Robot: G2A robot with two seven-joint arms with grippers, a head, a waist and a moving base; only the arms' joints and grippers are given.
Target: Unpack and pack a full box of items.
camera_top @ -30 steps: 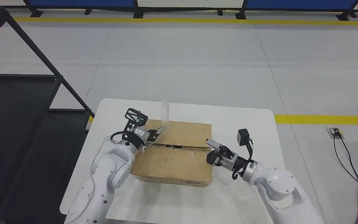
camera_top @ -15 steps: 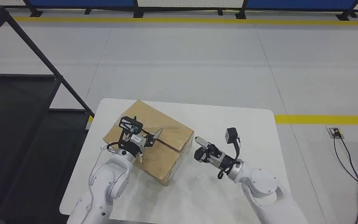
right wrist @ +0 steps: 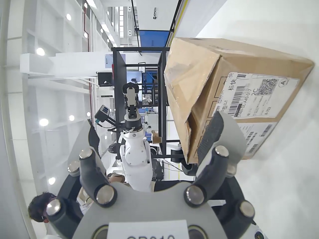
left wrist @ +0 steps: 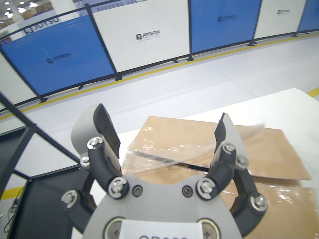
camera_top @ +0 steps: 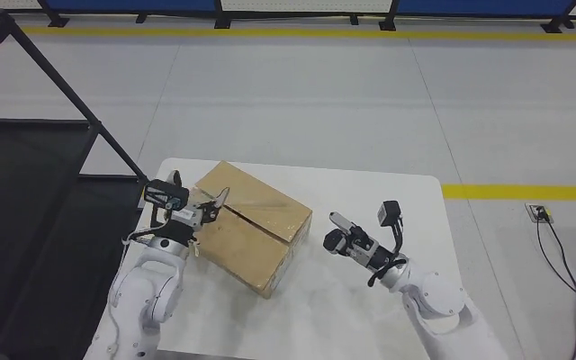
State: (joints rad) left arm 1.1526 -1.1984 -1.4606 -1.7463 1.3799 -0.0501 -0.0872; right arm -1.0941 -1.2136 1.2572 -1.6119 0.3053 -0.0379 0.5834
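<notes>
Box [camera_top: 255, 229] sits between left tool [camera_top: 213, 200] and right tool [camera_top: 331, 233].

The box [camera_top: 252, 236] sits on the table [camera_top: 396, 196] between the left hand [camera_top: 214, 203] and right hand [camera_top: 332, 232].

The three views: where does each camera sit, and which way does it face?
Top view: above the arms, looking down on table and box; left hand and right hand show.
Left wrist view: on that wrist, looking across the box top; open hand shows.
Right wrist view: on that wrist, facing the box's labelled side; open hand shows.
All share the box.
</notes>
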